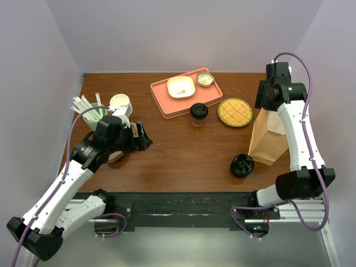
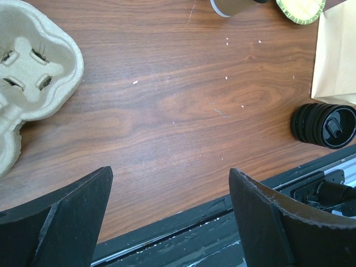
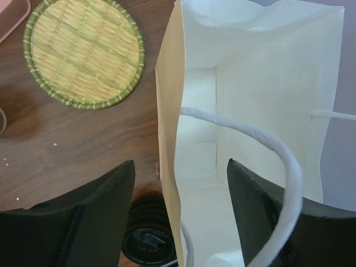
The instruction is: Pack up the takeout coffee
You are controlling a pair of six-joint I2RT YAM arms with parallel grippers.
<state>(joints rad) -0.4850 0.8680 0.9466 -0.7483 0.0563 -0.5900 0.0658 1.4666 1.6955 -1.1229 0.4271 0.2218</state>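
Observation:
The takeout coffee (image 1: 198, 113), a small cup with a black lid, stands upright mid-table in front of the pink tray (image 1: 161, 103). Only its base shows at the top edge of the left wrist view (image 2: 233, 6). The brown paper bag (image 1: 268, 136) stands open at the right. My right gripper (image 1: 265, 105) hovers over the bag's mouth, open and empty (image 3: 181, 194), its jaws astride the bag's left wall (image 3: 167, 111). My left gripper (image 1: 142, 137) is open and empty (image 2: 169, 194) above bare wood at the left, well apart from the coffee.
A squat stack of black lids (image 1: 242, 166) sits next to the bag's front left corner. A bamboo coaster (image 1: 235, 112) lies left of the bag. A pulp cup carrier (image 2: 33, 61), cream cups (image 1: 120, 104) and a green cup of sticks (image 1: 92, 114) are far left.

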